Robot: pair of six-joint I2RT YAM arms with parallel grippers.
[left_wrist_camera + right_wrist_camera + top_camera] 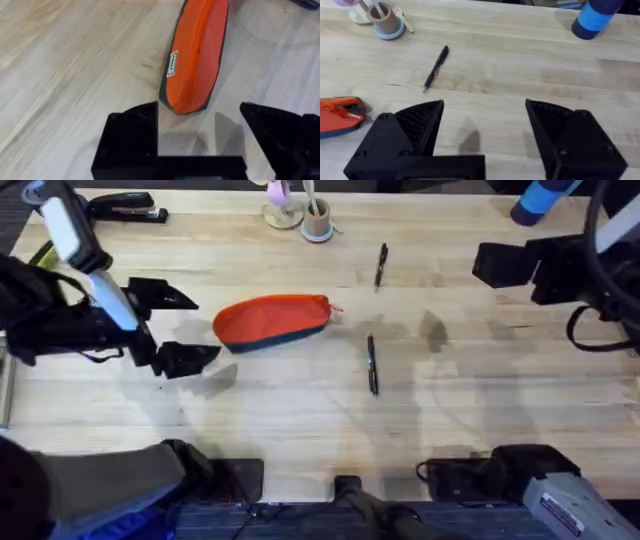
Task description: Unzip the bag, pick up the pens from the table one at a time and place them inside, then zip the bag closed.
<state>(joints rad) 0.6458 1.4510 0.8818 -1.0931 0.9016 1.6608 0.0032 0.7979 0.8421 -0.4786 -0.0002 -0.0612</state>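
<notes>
The bag lies flat on the tabletop, a little left of the middle. Its orange side faces up and the dark blue part is on the near side. It looks zipped shut, with a small pull at its right tip. It lies on its side, so the zip line along the top is easy to reach.

The left end effector hangs just beside the bag's left end. Its two black fingers are spread wide and hold nothing. In the left wrist view the bag's end sits right between the spread fingers, near them but not touching. I think it is moving so it can pinch that end and keep the bag from sliding when the zip is pulled.

The right end effector is at the far right, well apart from the bag. Its fingers are spread too, and empty. It faces the open tabletop, so it may be getting ready to go for the pull.

There are two pens. One pen lies right of the bag, near the middle. The other pen lies farther back. Both are still out on the tabletop, so none are in the bag yet.

There is one bag, two pens, and two end effectors.
</notes>
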